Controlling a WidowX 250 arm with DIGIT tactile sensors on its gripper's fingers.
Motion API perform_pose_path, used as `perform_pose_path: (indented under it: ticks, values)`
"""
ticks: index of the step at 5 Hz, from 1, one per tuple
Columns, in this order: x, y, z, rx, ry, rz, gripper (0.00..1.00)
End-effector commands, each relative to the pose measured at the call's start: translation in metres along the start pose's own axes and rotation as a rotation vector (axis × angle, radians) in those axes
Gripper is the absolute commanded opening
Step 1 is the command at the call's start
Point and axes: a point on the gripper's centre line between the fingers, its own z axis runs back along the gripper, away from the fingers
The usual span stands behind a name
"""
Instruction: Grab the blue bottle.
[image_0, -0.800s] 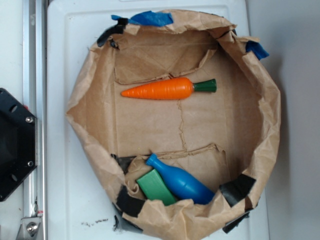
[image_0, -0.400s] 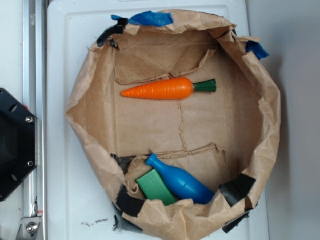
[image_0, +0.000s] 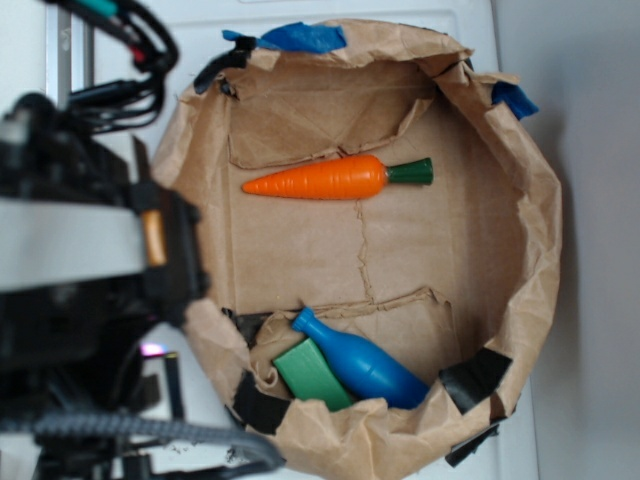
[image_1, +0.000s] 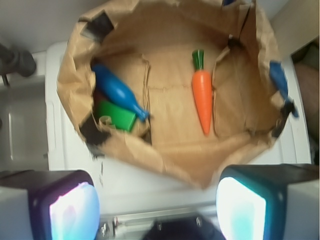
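1. Bottle (image_0: 360, 364), bright blue, lying on its side in the lower part of a brown paper bag (image_0: 530, 250); neck toward upper left, round base toward lower right near a black tape patch (image_0: 472, 378).
2. Touching a flat green block (image_0: 312, 373) along the bottle's lower-left side; both tucked against the crumpled paper wall.
3. Seen from the wrist: same bottle (image_1: 116, 91) at the left side of the bag (image_1: 175, 160), green block (image_1: 116, 115) just below it.
4. Orange carrot (image_0: 318, 180) with green stem, well apart from the bottle, lying across the upper part of the bag floor; in the wrist view, carrot (image_1: 202, 97) upright-looking, stem at top.
5. Blue tape scraps (image_0: 303, 37) stuck on the bag's top rim.
6. End effector (image_1: 157, 207) spread wide with nothing between the two pads, outside the bag, above the white desk (image_1: 125, 177) near the bag's rim, well apart from the bottle.
7. Robot arm (image_0: 90, 250), blurred, filling the left of the exterior view beside the bag.
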Motion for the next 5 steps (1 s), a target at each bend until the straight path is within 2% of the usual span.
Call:
perform_pose_path:
  ticks: [1,2,3,4,5]
  values:
    - [0.028,0.003,0.0,-0.001,-0.074,0.003,1.0]
    - [0.041,0.006,-0.007,0.006,-0.089,0.001,1.0]
    - [0.047,0.01,-0.018,-0.026,-0.1,-0.096,1.0]
    - [0.048,0.02,-0.039,-0.085,-0.103,-0.27,1.0]
    - [0.05,0.033,-0.068,-0.144,-0.068,-0.349,1.0]
